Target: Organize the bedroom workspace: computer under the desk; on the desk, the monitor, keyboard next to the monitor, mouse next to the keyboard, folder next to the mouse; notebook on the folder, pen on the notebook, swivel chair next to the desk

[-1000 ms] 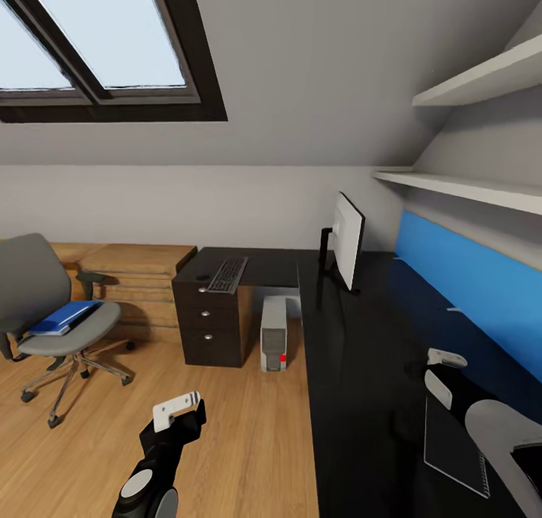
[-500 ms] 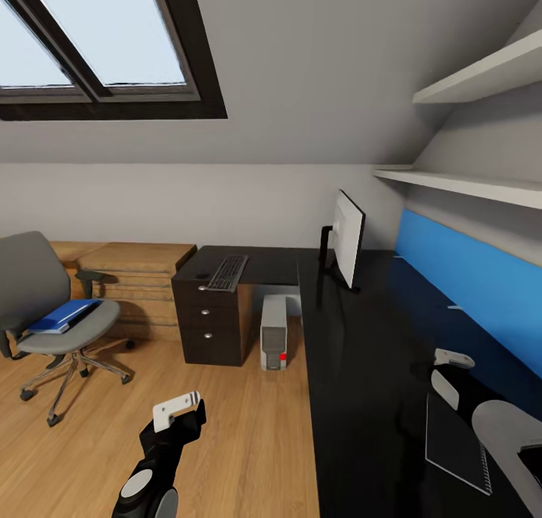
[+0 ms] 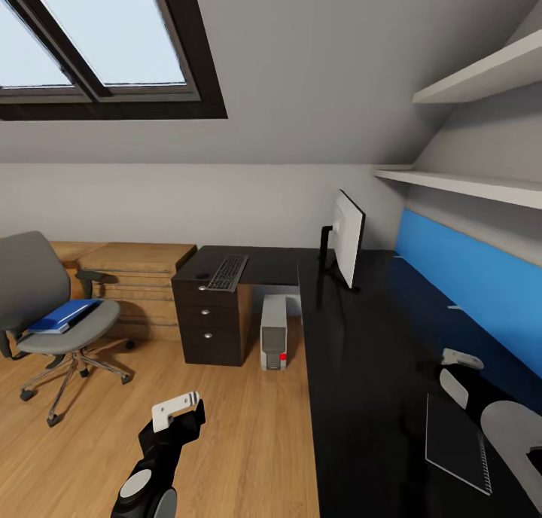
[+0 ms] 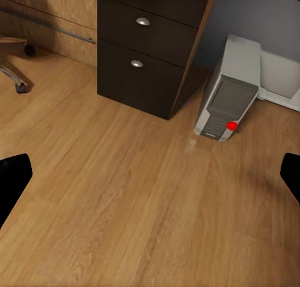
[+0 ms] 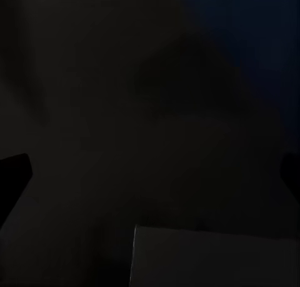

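The thin dark grey rectangular notebook [image 3: 454, 443] lies flat on the matte black L-shaped desk [image 3: 361, 367], at the near end of its long run, with its long axis running along that run toward the wide thin white-backed monitor [image 3: 348, 239]. The right pincer [image 3: 461, 373] hangs over the desk just past the notebook's far short edge, so the notebook lies on the robot's side of it; in the right wrist view its pale edge [image 5: 212, 256] shows below dark desktop. The right pincer's fingertips sit at the two far edges of that view, so it reads as wide and holds nothing.

The left pincer [image 3: 177, 414] hovers over the light wooden floor [image 3: 226, 428], well apart from the desk, also wide and bare; its camera looks at the small light-grey computer tower [image 4: 228, 90] standing under the desk beside the dark three-drawer unit [image 4: 150, 55].

The right arm is clearly the nearer to the notebook. The flat bright blue folder [image 3: 64, 316] rests on the grey upholstered swivel chair [image 3: 53, 307], far off on the left arm's side. The slim grey keyboard [image 3: 227, 273] lies on the drawer unit's end of the desk, apart from the monitor
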Motion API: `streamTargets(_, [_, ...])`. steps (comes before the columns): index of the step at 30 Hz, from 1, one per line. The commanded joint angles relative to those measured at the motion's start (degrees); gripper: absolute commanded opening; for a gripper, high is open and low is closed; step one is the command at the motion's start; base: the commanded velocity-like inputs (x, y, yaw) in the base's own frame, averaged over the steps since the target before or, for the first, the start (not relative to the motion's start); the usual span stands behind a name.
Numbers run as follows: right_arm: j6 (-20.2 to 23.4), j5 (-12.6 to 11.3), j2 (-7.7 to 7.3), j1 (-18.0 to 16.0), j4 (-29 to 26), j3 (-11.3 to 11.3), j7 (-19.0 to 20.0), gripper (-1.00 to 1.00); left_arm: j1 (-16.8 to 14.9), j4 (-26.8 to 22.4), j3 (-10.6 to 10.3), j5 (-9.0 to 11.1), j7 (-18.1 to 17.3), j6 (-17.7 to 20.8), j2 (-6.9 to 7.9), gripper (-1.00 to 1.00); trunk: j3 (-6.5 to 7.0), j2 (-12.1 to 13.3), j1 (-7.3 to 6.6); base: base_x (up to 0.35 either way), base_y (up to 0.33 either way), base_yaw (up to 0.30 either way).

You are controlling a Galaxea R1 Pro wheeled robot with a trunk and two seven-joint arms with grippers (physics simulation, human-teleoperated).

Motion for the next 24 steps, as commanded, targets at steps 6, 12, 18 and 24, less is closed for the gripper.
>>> streamTargets(6, [0.26, -2.72, -0.79, 0.0, -0.25, 0.55, 1.28, 1.0, -0.02, -0.09, -0.06, 0.53, 0.44, 0.13, 0.01, 1.0, -0.05, -0.03, 0.0, 0.0, 0.0, 0.0])
streamTargets(12, [0.25, -3.18, -0.88, 0.0, -0.24, 0.57, 1.68, 1.0, -0.02, -0.09, -0.09, 0.53, 0.44, 0.13, 0.01, 1.0, -0.05, -0.03, 0.0, 0.0, 0.0, 0.0])
streamTargets(18, [0.29, -3.28, -0.9, 0.0, -0.23, 0.57, 1.77, 1.0, -0.02, -0.09, -0.07, 0.54, 0.44, 0.13, 0.01, 1.0, -0.05, -0.03, 0.0, 0.0, 0.0, 0.0])
streamTargets(24, [0.31, -3.38, -0.91, 0.0, -0.23, 0.57, 2.05, 1.0, -0.02, -0.09, -0.08, 0.54, 0.5, 0.13, -0.05, 1.0, -0.95, -2.04, 1.1, 0.0, 0.0, 0.0])
